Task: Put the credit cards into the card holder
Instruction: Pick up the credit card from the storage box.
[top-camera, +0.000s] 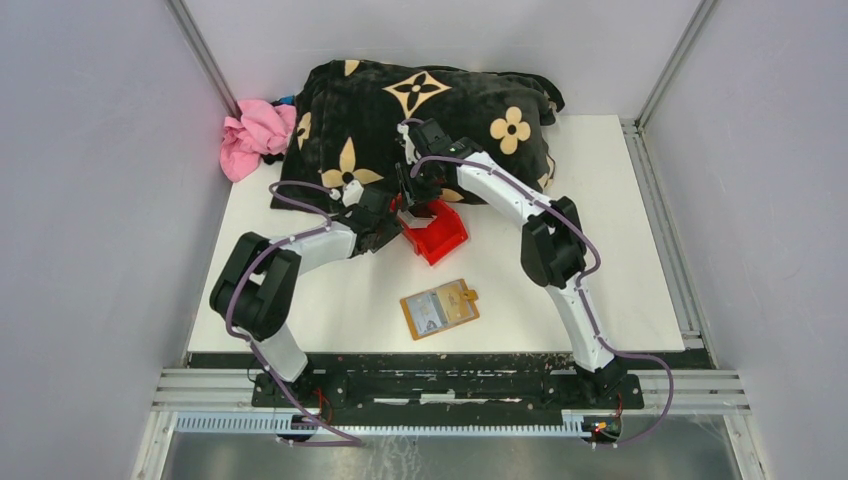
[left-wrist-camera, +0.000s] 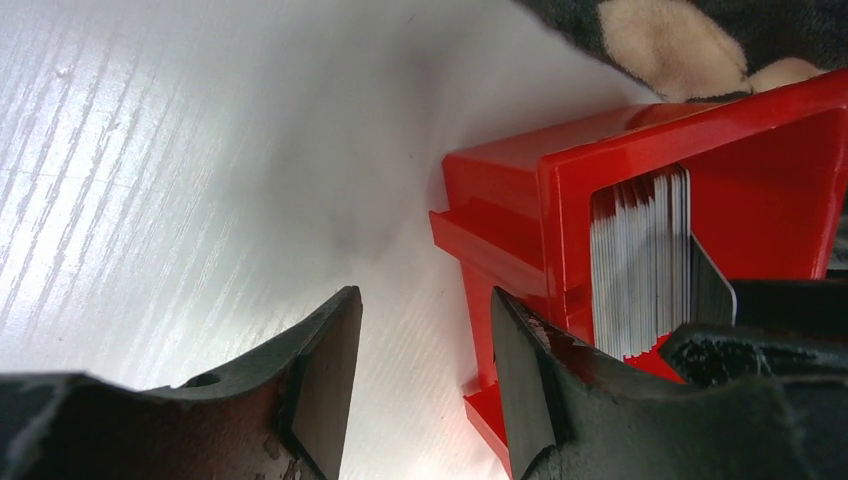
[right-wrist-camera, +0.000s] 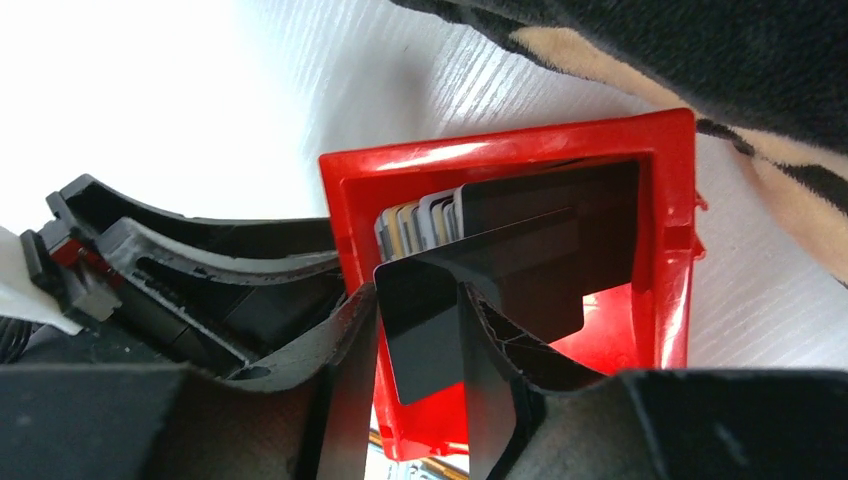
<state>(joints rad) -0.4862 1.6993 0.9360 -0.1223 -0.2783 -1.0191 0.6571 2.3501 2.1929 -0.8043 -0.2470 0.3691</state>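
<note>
The right pincer (right-wrist-camera: 417, 305) was still part open, closing on one end of a single dark-looking card (right-wrist-camera: 420, 350) standing on edge at the mouth of the red bin (right-wrist-camera: 670, 250). Behind it, more credit cards (right-wrist-camera: 410, 225) stood packed upright inside the bin. The left pincer (left-wrist-camera: 425, 330) was released, its fingers spread with nothing between them, just beside the bin's outer wall; whether a finger touched the wall could not be told. The bin sat mid-width toward the far edge of the worktop (top-camera: 620, 250), against the black flowered blanket (top-camera: 420, 110) heaped along that edge. A pink cloth (top-camera: 255, 135) lay at the far left corner. The card holder (top-camera: 440, 308) lay opened flat near the middle of the near edge, well apart from the bin and both pincers.
</note>
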